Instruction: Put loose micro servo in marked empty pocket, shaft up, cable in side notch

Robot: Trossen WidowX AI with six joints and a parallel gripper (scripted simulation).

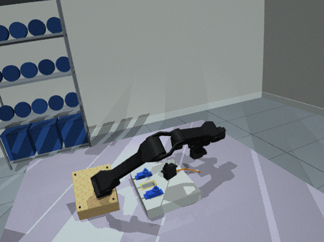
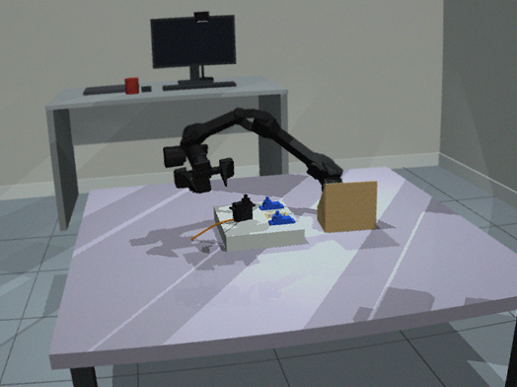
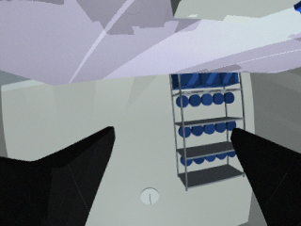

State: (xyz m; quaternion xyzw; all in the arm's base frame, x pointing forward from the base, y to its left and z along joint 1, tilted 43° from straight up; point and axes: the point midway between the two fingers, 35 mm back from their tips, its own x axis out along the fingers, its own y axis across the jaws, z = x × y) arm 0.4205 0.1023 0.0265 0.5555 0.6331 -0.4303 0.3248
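Note:
The loose black micro servo stands on the white deck, its shaft side apparently up. Its orange cable reaches out past the deck's edge. The marked pocket is empty, outlined in yellow, between two blue servos; in the exterior view the near blue servo partly hides it. My gripper is open and empty, raised above the table beyond the deck's cable side, apart from the servo. The servo is outside the wrist view.
The arm's base sits on a wooden block beside the deck. The arm arches over the deck area. A shelf rack and a desk with a monitor stand away from the table.

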